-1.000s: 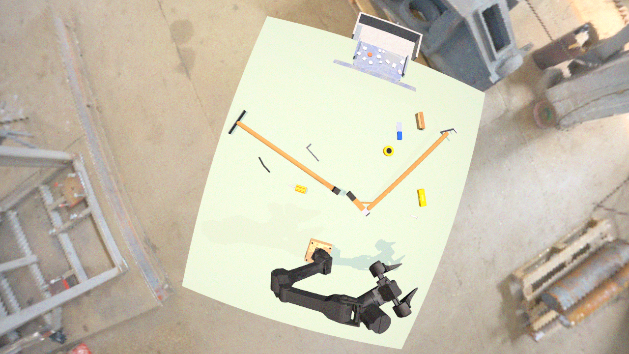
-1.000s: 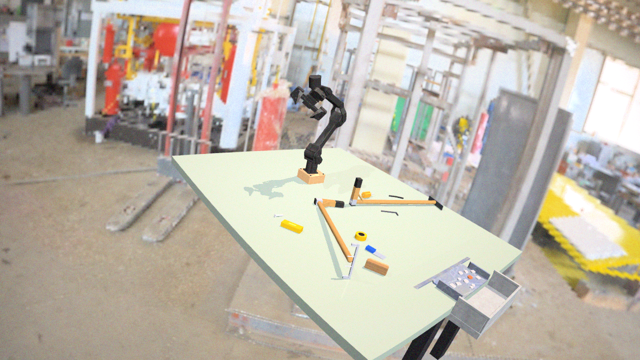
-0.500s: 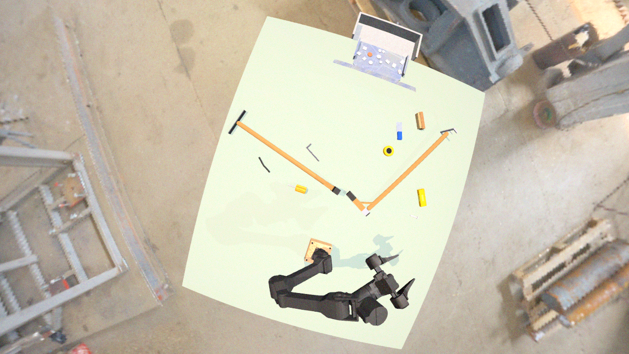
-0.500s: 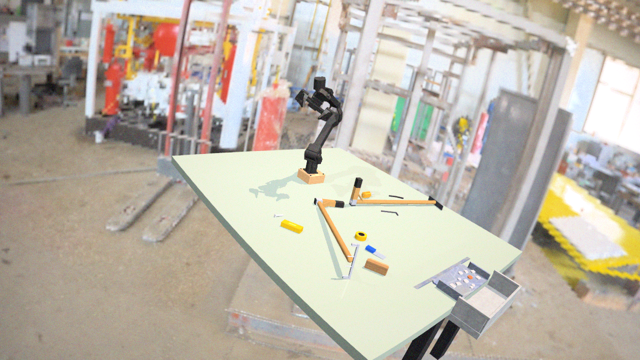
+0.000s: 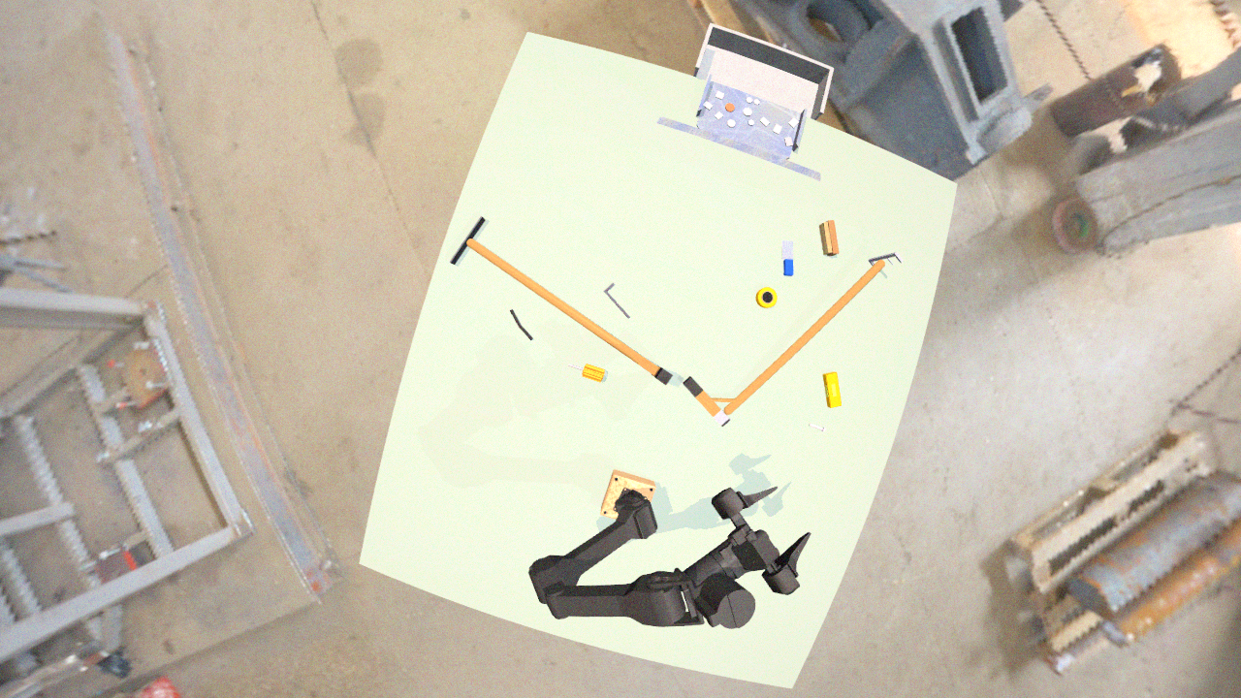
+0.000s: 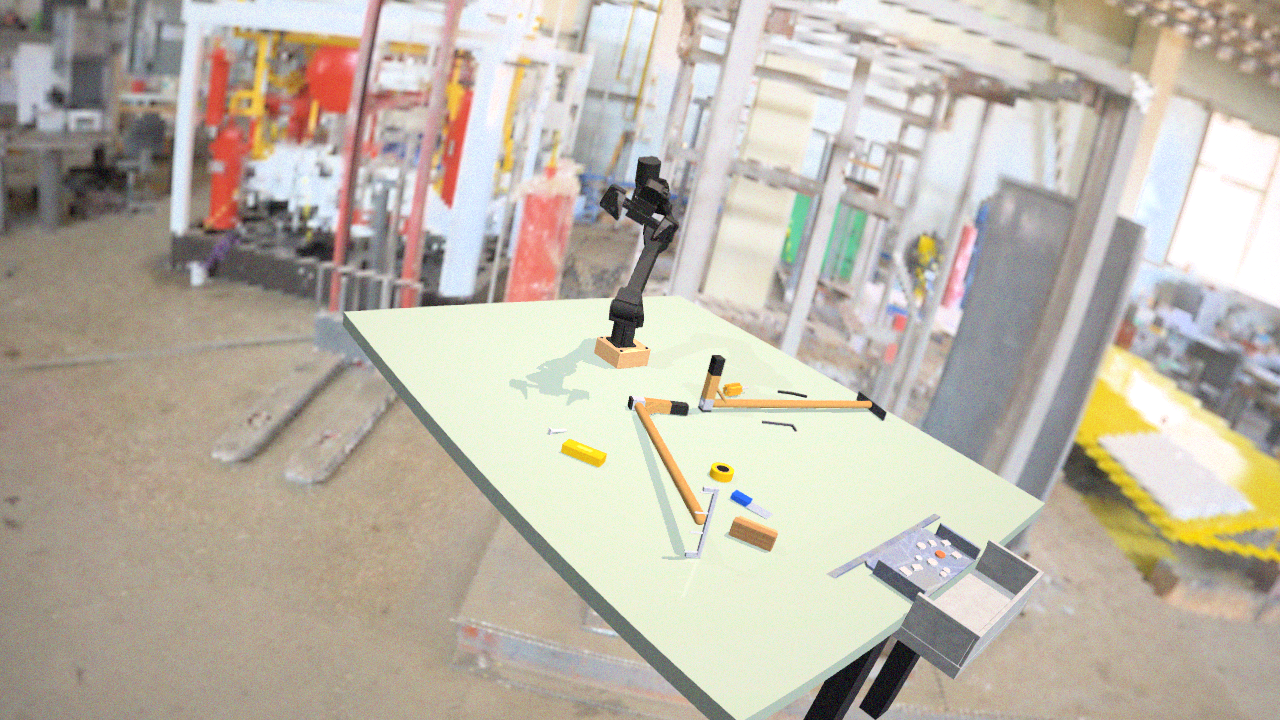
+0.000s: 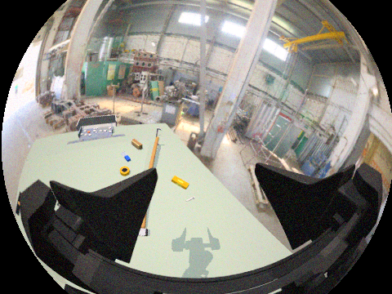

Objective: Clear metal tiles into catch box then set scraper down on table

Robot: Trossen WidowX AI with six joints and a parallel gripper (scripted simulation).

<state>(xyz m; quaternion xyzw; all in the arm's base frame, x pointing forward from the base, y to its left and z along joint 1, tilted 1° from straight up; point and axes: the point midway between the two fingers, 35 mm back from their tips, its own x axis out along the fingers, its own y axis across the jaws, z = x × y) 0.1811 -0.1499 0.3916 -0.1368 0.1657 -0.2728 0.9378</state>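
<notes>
The long scraper (image 5: 563,307) (image 6: 787,403) lies on the table, with a straight dark blade and an upright black-capped grip. A second long-handled tool (image 5: 802,338) (image 6: 666,456) (image 7: 153,153) has a grey pronged head. Several white tiles (image 5: 747,111) and one orange tile (image 5: 729,108) (image 6: 939,554) (image 7: 88,131) lie on the steel plate (image 5: 763,145) (image 6: 895,555). The catch box (image 5: 772,51) (image 6: 939,631) (image 7: 96,120) stands at its far end. My gripper (image 5: 792,512) (image 6: 637,216) (image 7: 207,171) is open and empty, high above the table near my base, away from both tools.
Around the tools lie yellow tape (image 5: 766,298), a blue-handled putty knife (image 5: 787,266), a wooden block (image 5: 830,237), a yellow block (image 5: 833,390) (image 7: 180,182), a screw (image 5: 816,427), a screwdriver (image 5: 594,372), a hex key (image 5: 618,302) and a dark bent rod (image 5: 521,325).
</notes>
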